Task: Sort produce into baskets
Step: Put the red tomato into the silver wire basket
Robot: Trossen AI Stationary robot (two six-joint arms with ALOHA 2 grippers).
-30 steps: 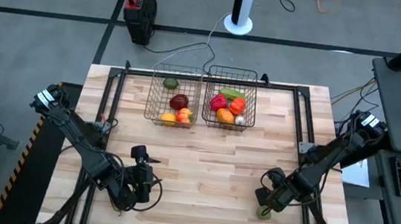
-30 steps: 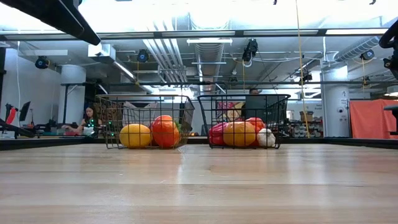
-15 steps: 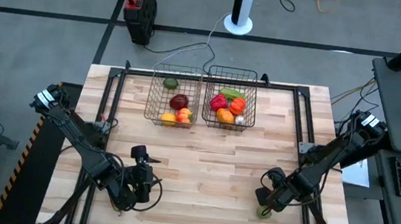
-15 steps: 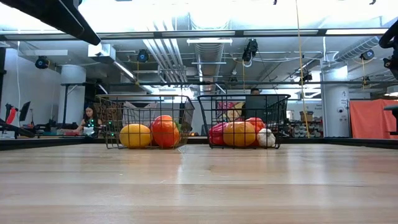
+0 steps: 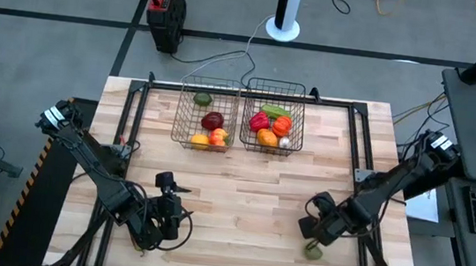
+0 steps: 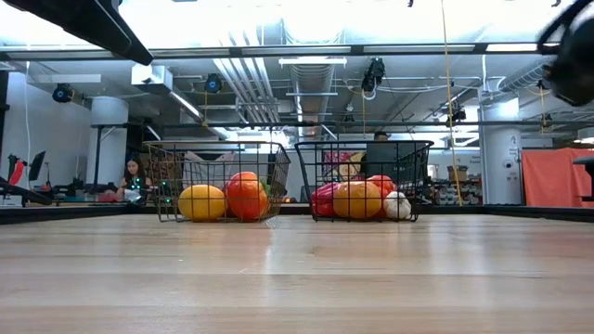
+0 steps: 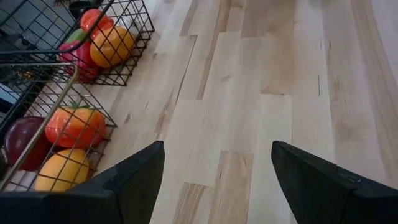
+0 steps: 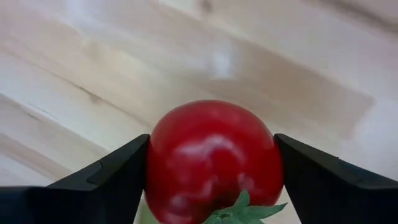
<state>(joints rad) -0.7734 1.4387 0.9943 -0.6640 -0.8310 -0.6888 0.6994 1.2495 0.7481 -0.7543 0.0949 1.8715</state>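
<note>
Right gripper [image 8: 211, 165] clamps the smooth, round red tomato [image 8: 213, 158] at frame centre across its widest girth; left gripper [image 7: 217, 162] open, idle

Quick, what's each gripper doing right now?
Left gripper: open, empty, over bare table.
Right gripper: closed on a red tomato.

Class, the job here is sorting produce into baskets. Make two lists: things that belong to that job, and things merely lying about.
Belongs to the job:
- two dark wire-mesh baskets
- red round tomato with green stalk, between the right gripper's fingers
- green piece on the table

Lying about:
- black and red box
- white round stand base
</note>
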